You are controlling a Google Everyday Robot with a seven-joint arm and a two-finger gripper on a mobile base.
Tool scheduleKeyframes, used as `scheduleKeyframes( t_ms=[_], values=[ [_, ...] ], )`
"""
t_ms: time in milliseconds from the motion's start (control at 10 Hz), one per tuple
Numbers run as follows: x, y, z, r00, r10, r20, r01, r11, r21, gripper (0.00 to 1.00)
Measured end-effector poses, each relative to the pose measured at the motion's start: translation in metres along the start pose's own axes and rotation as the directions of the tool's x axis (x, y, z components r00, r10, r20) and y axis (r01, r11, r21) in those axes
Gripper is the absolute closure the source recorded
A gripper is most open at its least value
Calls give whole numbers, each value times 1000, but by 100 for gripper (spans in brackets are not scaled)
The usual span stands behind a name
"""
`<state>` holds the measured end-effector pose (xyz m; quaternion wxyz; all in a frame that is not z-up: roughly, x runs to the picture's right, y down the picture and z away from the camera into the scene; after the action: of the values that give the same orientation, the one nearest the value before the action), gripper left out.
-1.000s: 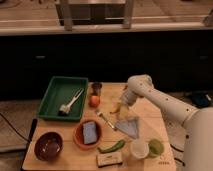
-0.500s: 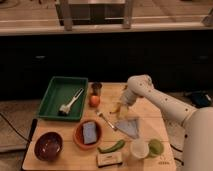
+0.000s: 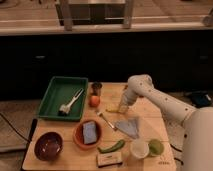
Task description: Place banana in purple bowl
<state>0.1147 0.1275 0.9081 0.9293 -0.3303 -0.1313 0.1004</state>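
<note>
The pincer [image 3: 121, 108] is down at the board; whether it is open or closed on anything I cannot tell. The banana [image 3: 113, 110] lies just beside its tip, to the left as I look. I'd straddle the banana's short width, lift clear over the orange bowl [image 3: 76, 135], and carry it to the purple bowl [image 3: 48, 145], far left and nearer me. No writing reads, not even on the 1 small box [image 3: 109, 159].

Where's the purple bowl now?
In the camera view, the purple bowl sits at the table's near-left corner, beside the orange bowl; the tool is mid-table by the banana.
</note>
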Motion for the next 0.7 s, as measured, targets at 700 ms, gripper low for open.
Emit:
scheduleKeyframes(
  t_ms=[700],
  values=[
    [-30,21,-52,994,-106,-29,106,994,13,100]
  ],
)
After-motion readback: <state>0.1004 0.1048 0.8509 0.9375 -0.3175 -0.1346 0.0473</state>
